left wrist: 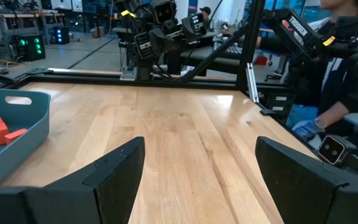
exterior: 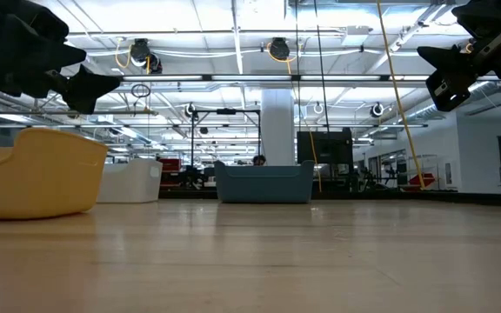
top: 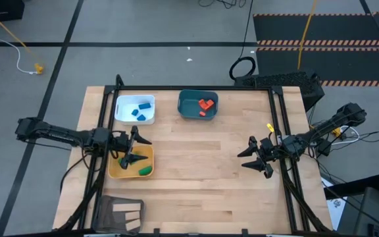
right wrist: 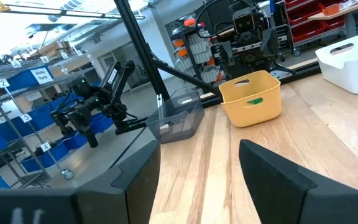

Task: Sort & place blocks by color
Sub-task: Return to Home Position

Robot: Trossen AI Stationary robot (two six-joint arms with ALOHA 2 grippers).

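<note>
High view: wooden table (top: 202,164), grey floor (top: 143,66)

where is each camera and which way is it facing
High view: above, straight down on the table; both arms show, left gripper over the yellow bin, right gripper opposite.
Low view: table-top height, level across to the teal bin; both grippers at the top corners.
Left wrist: past its open fingers toward the right arm.
Right wrist: past its open fingers toward the yellow bin.
Shared: high and right wrist both show the yellow bin.
</note>
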